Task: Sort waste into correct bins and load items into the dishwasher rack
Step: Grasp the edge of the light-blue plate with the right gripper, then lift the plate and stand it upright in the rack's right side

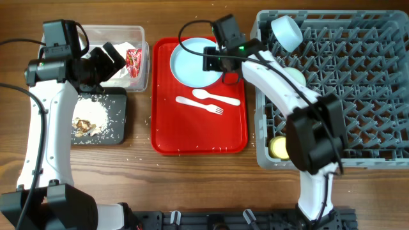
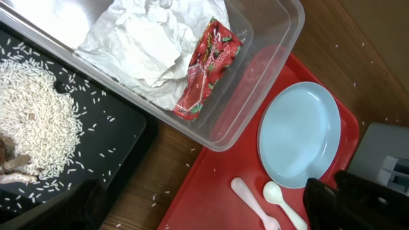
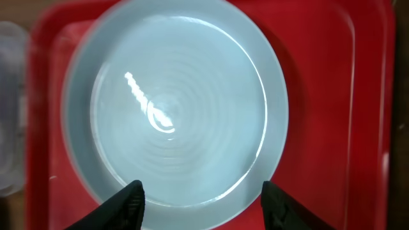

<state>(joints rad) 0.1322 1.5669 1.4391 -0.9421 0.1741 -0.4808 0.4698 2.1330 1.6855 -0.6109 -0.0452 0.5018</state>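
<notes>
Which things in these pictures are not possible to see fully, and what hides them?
One bowl, overhead: the right arm crosses it.
The yellow cup, overhead: the right arm covers its right side.
The fork, left wrist: the bottom edge cuts off its tines.
The clear tub, right wrist: only a blur at the left edge.
</notes>
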